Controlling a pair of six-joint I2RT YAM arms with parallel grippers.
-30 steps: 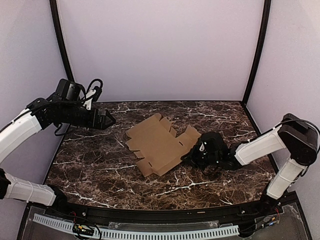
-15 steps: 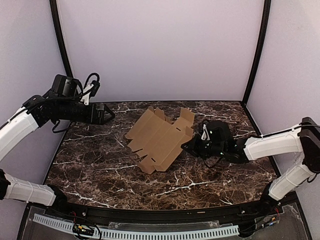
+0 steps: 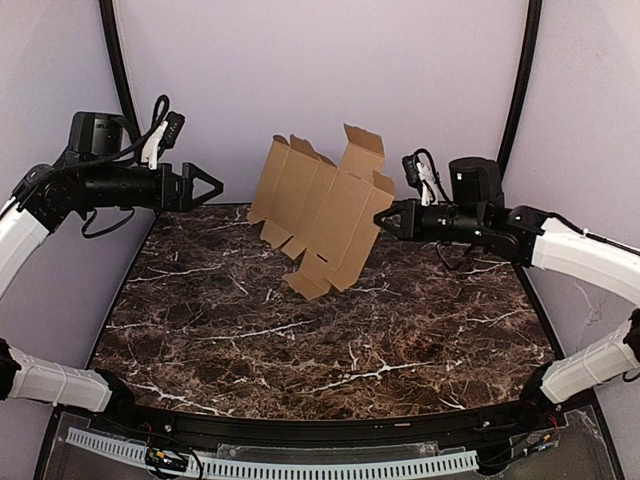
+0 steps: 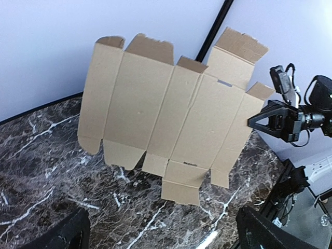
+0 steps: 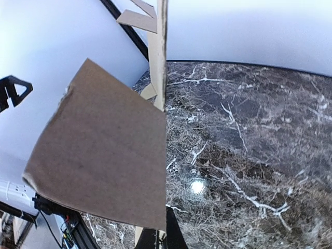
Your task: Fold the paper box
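Paper box [image 3: 322,215] hangs as flat, creased, tabbed brown cardboard.

Right jaws pinch the upright paper box [image 4: 171,109].

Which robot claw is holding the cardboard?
The right gripper: it is pinched shut on the edge of the paper box, holding the sheet upright. The left gripper is wide open, empty, and apart from the box.

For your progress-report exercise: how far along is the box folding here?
Done: the right gripper, shut on the paper box, holds it upright. In hand: the open left gripper faces it, not touching. Left: every fold; its panels and flaps are unfolded.
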